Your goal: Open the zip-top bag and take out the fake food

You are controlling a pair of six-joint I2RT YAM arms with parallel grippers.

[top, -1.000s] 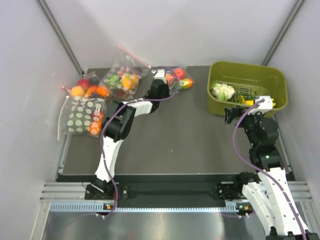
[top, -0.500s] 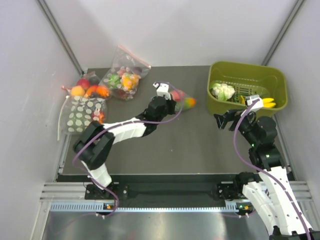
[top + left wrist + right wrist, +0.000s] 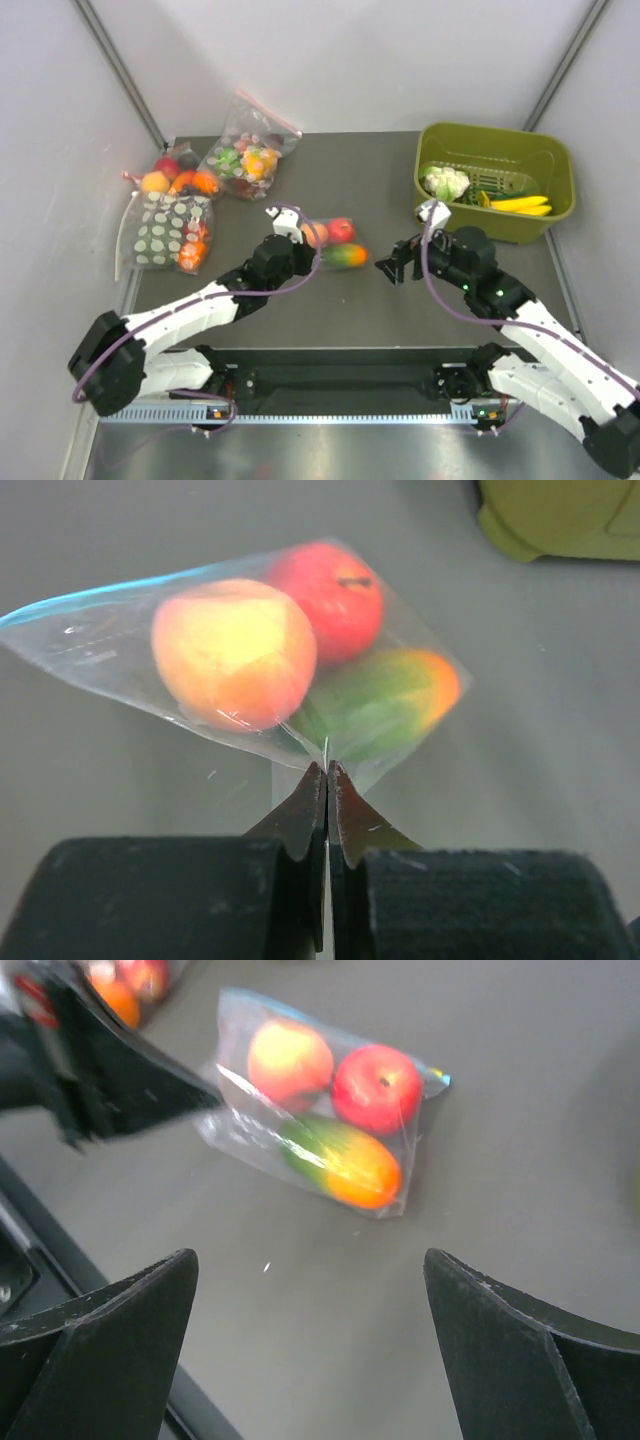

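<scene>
The zip-top bag point(image 3: 335, 243) is held up over the table's middle, clear with a light-blue zip strip point(image 3: 110, 592). Inside it is the fake food: a red round fruit point(image 3: 377, 1088), a peach-orange round one point(image 3: 289, 1061) and a green-and-orange one point(image 3: 343, 1161). My left gripper point(image 3: 327, 770) is shut on the bag's side edge; in the top view it point(image 3: 305, 255) sits at the bag's left. My right gripper point(image 3: 312, 1270) is open and empty, apart from the bag on its left side, seen in the top view point(image 3: 392, 268).
A green basket point(image 3: 545, 160) with a white cauliflower point(image 3: 445, 182) and yellow pieces stands at the back right. A clear bag with a pink-red zip point(image 3: 250, 150), a white-dotted bag point(image 3: 165, 232) and a bag of fruits point(image 3: 170, 178) lie at the back left.
My left gripper has pulled the bag from the back of the table toward the near middle. My right gripper has swung left from the basket toward the bag.
</scene>
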